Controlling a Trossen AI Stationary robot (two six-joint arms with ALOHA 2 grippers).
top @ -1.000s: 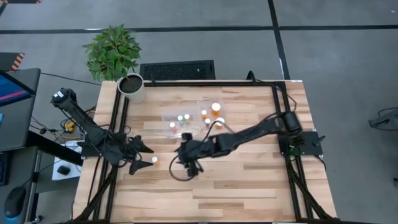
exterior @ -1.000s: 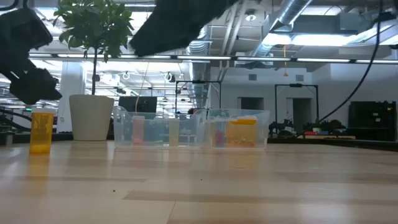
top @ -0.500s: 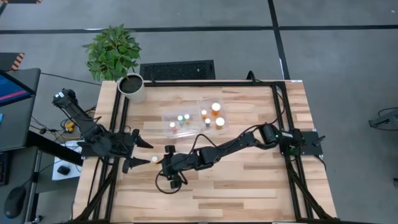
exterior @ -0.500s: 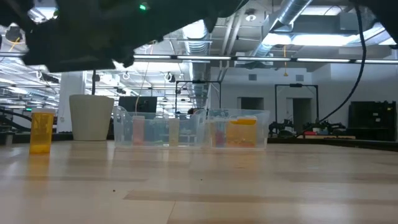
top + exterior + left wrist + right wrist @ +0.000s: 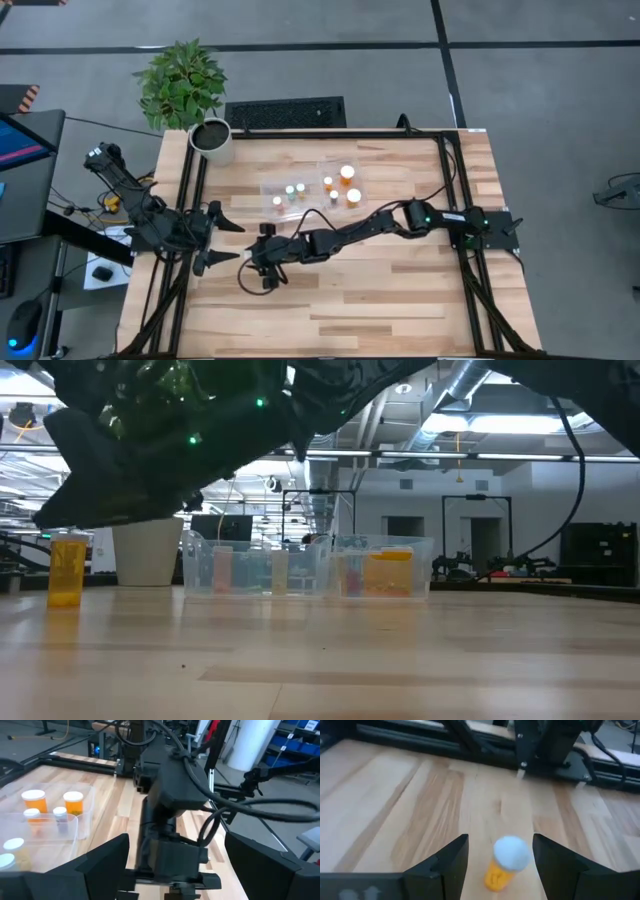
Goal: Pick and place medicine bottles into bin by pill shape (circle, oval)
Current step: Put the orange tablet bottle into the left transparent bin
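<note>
One orange pill bottle with a white cap stands upright on its base on the wood table, near the left side; it also shows in the low view. My right gripper is open, reached far toward the table's left, one finger on either side of this bottle, touching nothing. In the high view the right gripper partly hides the bottle. My left gripper is open and empty just left of it. The clear two-compartment bin at the table's far middle holds several capped bottles.
A white plant pot with a green plant stands at the table's far left corner. A black frame runs along the table's edges. Bare wood lies along the near side. The right arm stretches across the middle.
My right gripper has gone toward the table's left edge, from the middle of the table to the lone bottle, and now stands with a finger on each side of it. My left gripper has drawn back a little toward the left edge. The bottle has stayed in place.
</note>
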